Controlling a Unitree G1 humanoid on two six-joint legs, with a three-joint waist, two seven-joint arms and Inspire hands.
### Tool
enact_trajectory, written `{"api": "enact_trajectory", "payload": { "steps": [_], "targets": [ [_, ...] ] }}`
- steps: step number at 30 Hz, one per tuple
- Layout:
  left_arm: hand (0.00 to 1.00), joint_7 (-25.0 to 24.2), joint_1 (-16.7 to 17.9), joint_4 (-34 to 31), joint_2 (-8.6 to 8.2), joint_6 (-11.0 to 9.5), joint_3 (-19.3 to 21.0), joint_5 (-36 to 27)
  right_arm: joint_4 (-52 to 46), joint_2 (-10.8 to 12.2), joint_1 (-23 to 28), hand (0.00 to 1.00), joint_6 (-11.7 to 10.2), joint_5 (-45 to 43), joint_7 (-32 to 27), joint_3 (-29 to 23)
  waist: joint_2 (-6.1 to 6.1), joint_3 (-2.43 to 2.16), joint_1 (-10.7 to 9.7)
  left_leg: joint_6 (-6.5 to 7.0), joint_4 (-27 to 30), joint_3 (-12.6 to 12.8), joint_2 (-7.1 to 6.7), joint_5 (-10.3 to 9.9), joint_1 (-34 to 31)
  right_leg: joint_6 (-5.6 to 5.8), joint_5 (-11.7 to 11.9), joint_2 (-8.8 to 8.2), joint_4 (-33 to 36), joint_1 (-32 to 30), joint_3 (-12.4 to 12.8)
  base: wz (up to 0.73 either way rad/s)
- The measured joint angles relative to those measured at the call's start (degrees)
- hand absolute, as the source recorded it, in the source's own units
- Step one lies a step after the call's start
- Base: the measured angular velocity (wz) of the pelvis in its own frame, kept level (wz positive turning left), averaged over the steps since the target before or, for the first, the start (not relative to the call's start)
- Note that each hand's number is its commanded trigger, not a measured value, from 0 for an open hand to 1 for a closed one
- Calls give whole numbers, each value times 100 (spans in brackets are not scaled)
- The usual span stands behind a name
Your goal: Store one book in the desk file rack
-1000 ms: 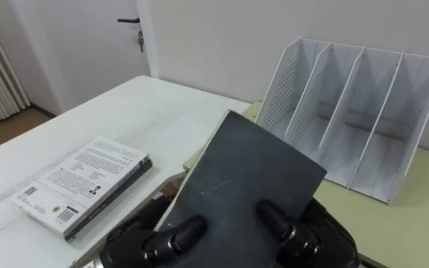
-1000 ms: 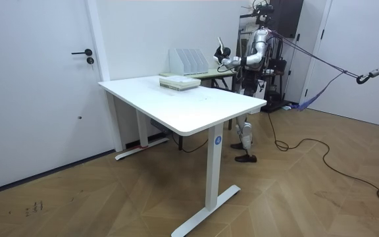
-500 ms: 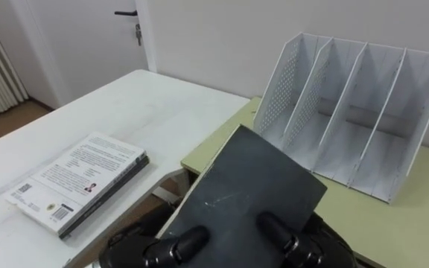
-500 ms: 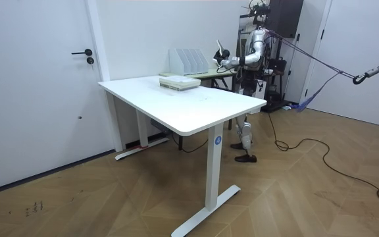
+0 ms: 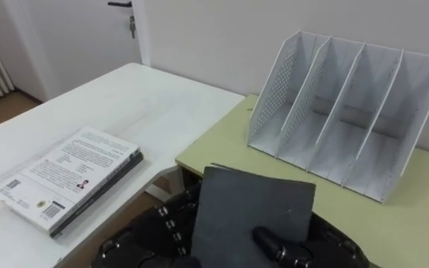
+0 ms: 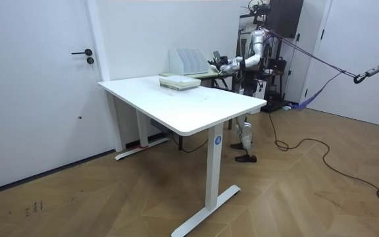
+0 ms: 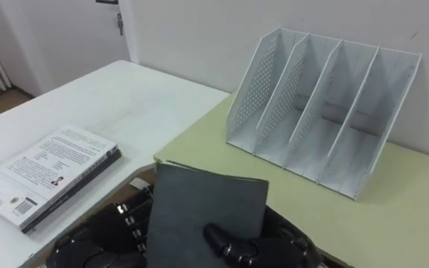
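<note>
Clasping a dark book (image 5: 252, 205), right hand (image 5: 280, 249) hovers between white table (image 5: 147, 112) and green desk (image 5: 423, 216).

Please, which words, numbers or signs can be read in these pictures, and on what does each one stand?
White book: print and barcodes on the cover, too small to read.
Dark book: no text shows.
File rack: no label.
Round blue sticker on the table leg: too small to read.

The rack (image 5: 346, 112) is set on a tabletop (image 5: 423, 216); one book (image 5: 248, 208) is held before it, and other books (image 5: 69, 179) are stacked to its left.
</note>
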Motion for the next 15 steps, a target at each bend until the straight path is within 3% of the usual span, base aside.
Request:
{"api": "enact_trajectory", "payload": {
  "steps": [3,5,8,11,15],
  "targets": [
    [0,67,278,436,-208,-241,-83,165,-69,9,-191,100,-59,-286,-376,-331,-51,23,-122,-1,-11,43,-3,0,73,-4,-27,11,12,-13,54,-9],
    [0,162,504,880,-389,-453,-92,621,-326,59,-218,100,-164,-750,-757,-565,-77,20,-161,-1,-22,75,-2,0,83,-5,-26,26,28,-34,128,-12],
    [0,215,796,1197,-482,-489,-141,1229,-529,117,-351,100,-390,-1245,-1174,-775,-129,27,-234,-2,-23,76,-2,-1,63,-6,-19,70,34,-67,131,-5],
    [0,224,854,1600,-644,-659,-201,1705,-611,189,-581,100,-551,-1844,-1584,-940,-145,28,-227,-1,-35,79,-10,-1,63,-5,-3,67,29,-75,134,-4],
    [0,266,849,2111,-726,-827,-233,2016,-700,185,-995,100,-726,-2089,-2084,-1006,-173,32,-229,0,-47,76,-20,0,34,-3,-4,70,59,-149,152,-6]
  ]
}}
